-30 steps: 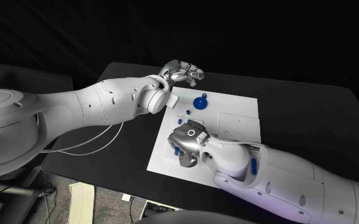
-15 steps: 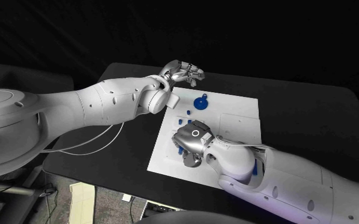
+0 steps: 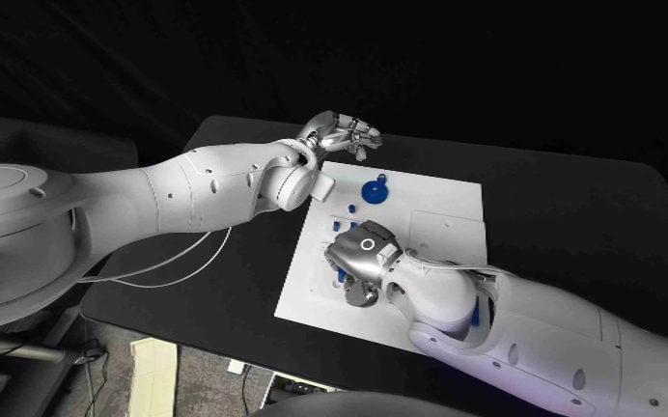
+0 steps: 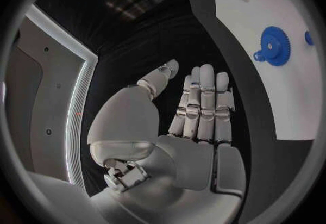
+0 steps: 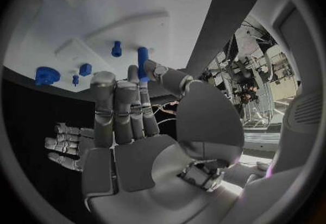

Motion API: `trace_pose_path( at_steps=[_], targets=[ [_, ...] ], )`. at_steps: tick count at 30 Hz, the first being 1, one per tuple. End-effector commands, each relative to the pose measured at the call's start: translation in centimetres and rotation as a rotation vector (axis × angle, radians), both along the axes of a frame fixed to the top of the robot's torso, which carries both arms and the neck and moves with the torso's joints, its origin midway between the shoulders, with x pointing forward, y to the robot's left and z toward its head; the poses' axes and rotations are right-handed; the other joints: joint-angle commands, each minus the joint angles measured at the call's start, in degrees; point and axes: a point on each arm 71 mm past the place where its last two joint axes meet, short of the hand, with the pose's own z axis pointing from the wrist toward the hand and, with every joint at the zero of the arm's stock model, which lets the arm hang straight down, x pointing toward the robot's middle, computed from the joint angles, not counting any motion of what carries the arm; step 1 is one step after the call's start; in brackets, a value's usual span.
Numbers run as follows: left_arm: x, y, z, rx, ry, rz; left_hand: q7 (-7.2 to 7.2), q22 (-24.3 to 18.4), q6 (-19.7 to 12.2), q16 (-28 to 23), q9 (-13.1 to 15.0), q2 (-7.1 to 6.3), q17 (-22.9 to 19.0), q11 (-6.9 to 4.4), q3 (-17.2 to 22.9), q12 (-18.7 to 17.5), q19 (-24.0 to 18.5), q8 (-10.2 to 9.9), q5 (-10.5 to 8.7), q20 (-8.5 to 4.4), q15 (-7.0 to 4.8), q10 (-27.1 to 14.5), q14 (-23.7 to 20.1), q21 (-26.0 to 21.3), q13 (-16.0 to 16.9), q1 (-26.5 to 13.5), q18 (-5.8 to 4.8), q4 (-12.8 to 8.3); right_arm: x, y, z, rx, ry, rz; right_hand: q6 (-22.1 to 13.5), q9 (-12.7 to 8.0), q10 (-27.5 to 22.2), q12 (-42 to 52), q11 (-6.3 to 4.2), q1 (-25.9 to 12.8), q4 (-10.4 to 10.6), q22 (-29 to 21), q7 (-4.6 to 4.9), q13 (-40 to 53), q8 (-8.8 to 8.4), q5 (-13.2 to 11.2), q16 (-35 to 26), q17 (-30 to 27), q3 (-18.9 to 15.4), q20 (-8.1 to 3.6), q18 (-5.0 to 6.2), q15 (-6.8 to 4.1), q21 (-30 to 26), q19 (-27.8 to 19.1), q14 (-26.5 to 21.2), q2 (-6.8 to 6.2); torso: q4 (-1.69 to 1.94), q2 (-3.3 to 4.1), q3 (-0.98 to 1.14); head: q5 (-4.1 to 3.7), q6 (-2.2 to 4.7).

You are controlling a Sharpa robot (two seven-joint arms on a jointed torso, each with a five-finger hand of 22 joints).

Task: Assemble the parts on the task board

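The white task board (image 3: 431,234) lies mid-table. A blue gear (image 3: 374,190) sits near its far left corner, with small blue parts (image 3: 351,208) just nearer. My right hand (image 3: 362,267) hovers over the board's near left part. In the right wrist view its thumb and a finger pinch an upright blue peg (image 5: 143,60), with another short peg (image 5: 116,48) and the gear (image 5: 48,75) on the board beyond. My left hand (image 3: 339,135) hangs past the board's far left corner, fingers straight and holding nothing. The left wrist view shows that hand (image 4: 197,104) beside the gear (image 4: 274,46).
The black table (image 3: 557,195) surrounds the board, with bare room to the right. A white cable (image 3: 181,267) hangs under my left arm off the table's left edge. Raised white outlines mark the board's right half (image 3: 446,224).
My right hand has shifted a little to the right over the board's near left part. My left hand has stayed where it was.
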Motion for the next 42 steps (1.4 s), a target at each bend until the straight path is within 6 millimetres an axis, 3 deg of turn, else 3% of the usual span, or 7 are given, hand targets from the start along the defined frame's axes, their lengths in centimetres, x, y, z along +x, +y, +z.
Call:
trace_pose_path(
  at_steps=[1, 42],
  targets=[
    [-0.01, -0.27, 0.17, -0.012, -0.004, -0.015, -0.02, 0.1, -0.3, -0.3, -0.1, 0.51, 0.1, 0.06, -0.2, 0.2, 0.3, 0.3, 0.21, 0.01, 0.37, -0.5, 0.1, -0.4, -0.1, 0.0, 0.78, 0.0, -0.02, 0.07, -0.07, -0.021, -0.009, 0.003, 0.5, 0.0, 1.0, 0.4, -0.04, 0.0, 0.0, 0.9, 0.06, 0.1, 0.15, 0.4, 0.3, 0.1, 0.4, -0.34, 7.00, -0.50, 0.4, 0.0, -0.4, 0.00, -0.01, 0.02, 0.00, 0.06, -0.03],
    [-0.01, -0.40, 0.17, -0.012, -0.004, -0.018, -0.03, 0.2, -0.3, -0.4, -0.1, 0.54, 0.2, 0.07, -0.2, 0.2, 0.3, 0.4, 0.22, 0.02, 0.37, -0.5, 0.1, -0.5, -0.1, 0.0, 0.78, 0.0, -0.46, 0.85, -0.52, -0.027, 0.028, 0.029, 0.5, 0.0, 1.0, 0.3, -0.05, -0.2, 0.2, 0.9, 0.07, 0.2, 0.07, 0.4, 0.3, 0.1, 0.5, -0.36, 7.00, -0.51, 0.4, 0.0, -0.4, 0.01, -0.01, 0.01, 0.02, 0.44, -0.58]
  ],
)
